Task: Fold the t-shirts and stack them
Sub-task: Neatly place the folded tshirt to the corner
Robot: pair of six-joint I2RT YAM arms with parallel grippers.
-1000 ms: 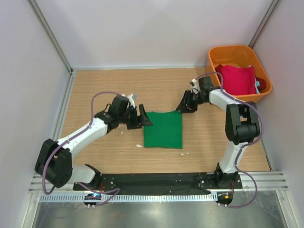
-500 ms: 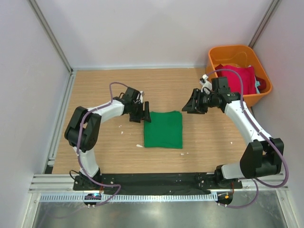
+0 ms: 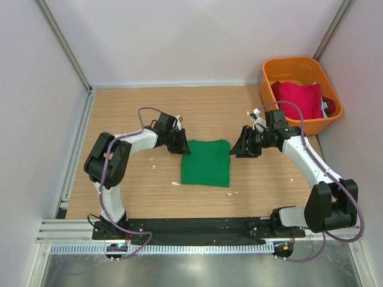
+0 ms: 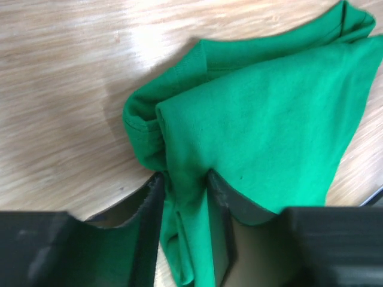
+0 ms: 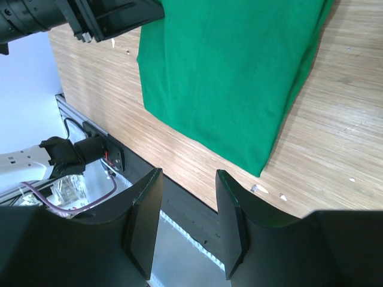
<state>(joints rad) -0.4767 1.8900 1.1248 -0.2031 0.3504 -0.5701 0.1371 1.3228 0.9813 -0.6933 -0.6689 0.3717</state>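
Fold held at one corner of the green t-shirt (image 3: 206, 162), which is taken as the reference for all positions. The shirt is folded into a rough rectangle and lies flat on the wooden table (image 3: 119, 113). The left gripper (image 3: 179, 143) is placed at the shirt's far-left corner. In the left wrist view its fingers (image 4: 149, 227) are seen clamped on a bunched fold of the green cloth, and a rolled hem is visible just ahead of the fingertips. The right gripper (image 3: 239, 146) is shown just beside the shirt's far-right corner. In the right wrist view its fingers (image 5: 143, 227) stand apart with nothing between them, and no contact with the cloth is seen. Two small white scraps (image 3: 175, 183) are scattered near the shirt's near edge, one at each corner. An orange bin (image 3: 293, 60) is set well apart from the shirt, beyond its far-right side. A crimson t-shirt (image 3: 297, 99) is piled in the bin, with a bit of teal cloth (image 3: 325, 107) showing at its right edge.
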